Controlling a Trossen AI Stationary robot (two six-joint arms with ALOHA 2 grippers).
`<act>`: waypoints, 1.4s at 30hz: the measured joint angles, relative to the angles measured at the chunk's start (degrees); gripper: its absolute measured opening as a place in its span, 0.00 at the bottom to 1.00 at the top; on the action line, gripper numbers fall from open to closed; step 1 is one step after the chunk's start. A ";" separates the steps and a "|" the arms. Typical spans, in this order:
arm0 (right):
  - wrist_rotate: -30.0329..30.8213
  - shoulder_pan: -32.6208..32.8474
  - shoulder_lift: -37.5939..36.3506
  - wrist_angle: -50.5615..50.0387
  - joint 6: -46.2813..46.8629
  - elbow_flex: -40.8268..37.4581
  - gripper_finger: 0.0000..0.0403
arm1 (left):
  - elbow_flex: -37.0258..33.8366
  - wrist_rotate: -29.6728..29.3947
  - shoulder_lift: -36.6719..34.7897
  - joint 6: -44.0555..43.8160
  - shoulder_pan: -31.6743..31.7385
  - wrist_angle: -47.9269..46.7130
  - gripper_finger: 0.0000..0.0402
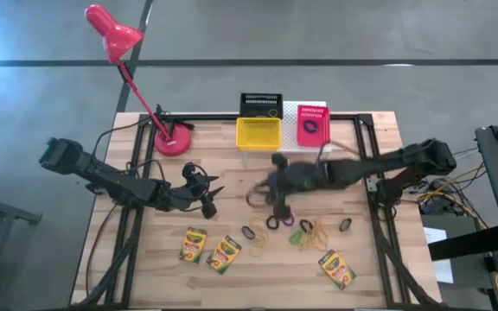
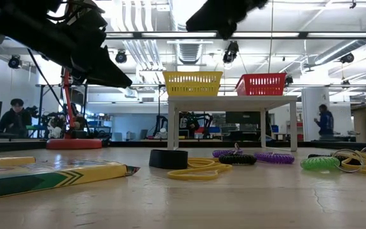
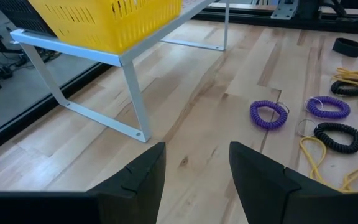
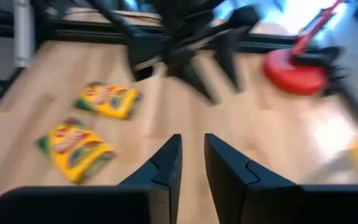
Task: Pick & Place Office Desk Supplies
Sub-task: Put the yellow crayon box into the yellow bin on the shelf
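Three yellow-green crayon boxes (image 1: 194,244), (image 1: 225,255), (image 1: 337,268) lie flat along the table's near side. Small rings (image 1: 273,222) and tan rubber bands (image 1: 314,231) are scattered between them; purple rings (image 3: 268,114) and a black one (image 3: 335,137) show in the left wrist view. The yellow basket (image 1: 258,134), black basket (image 1: 260,105) and pink-red basket (image 1: 312,125) stand at the far side. My left gripper (image 1: 207,194) (image 3: 197,168) hovers open above bare wood. My right gripper (image 1: 262,194) (image 4: 192,155) is blurred, its fingers nearly together, over the table's middle. My right gripper has a thin loop (image 1: 253,197) showing blurred beside its fingertips in the high view. Its wrist view shows only wood in the narrow gap between the fingers. Whether it touches the loop, I cannot tell.
The red desk lamp's base (image 1: 175,138) stands at the far left. The white riser (image 3: 132,93) carries the yellow and pink-red baskets, with its thin legs on the wood. Bare wood lies between both grippers and on the left near side.
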 joint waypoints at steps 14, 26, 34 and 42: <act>3.34 6.25 0.34 46.50 14.09 -28.39 0.12 | 0.72 7.54 1.06 1.90 -3.85 -0.76 0.44; 7.78 6.21 0.35 47.17 9.10 -29.95 0.12 | 13.06 22.06 2.36 -31.61 -16.26 -36.43 0.41; 7.77 6.21 0.36 47.17 4.10 -29.95 0.12 | 11.99 33.70 2.36 -66.68 -28.88 -43.16 0.41; 7.73 6.09 0.36 47.19 -0.24 -29.95 0.12 | 6.29 28.15 2.91 -84.04 -36.57 -32.32 0.40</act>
